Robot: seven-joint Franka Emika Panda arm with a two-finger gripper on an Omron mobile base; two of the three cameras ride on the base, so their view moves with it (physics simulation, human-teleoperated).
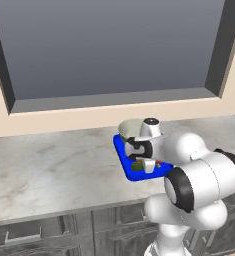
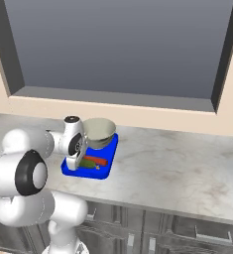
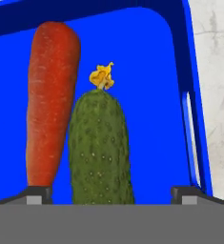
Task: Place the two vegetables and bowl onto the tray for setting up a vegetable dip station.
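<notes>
The blue tray [image 3: 147, 57] holds both vegetables side by side: an orange-red carrot [image 3: 51, 95] and a stubby dark green cucumber [image 3: 101, 147] with a yellow flower tip. My gripper [image 3: 112, 193] hangs just above them, open, its fingertips standing wide on either side of the cucumber without touching it. From the base views, the grey-green bowl [image 2: 99, 130] rests on the far end of the tray [image 2: 104, 172], behind the carrot [image 2: 96, 160] and the cucumber [image 2: 88, 164]. My hand covers part of the tray [image 1: 122, 151] and of the bowl [image 1: 130, 128].
The tray lies on a pale marble counter [image 2: 172, 163] under a large dark window [image 2: 118, 44]. A handle slot [image 3: 189, 138] runs along the tray's rim at the right of the hand view. Dark cabinet fronts [image 1: 49, 230] sit below the counter.
</notes>
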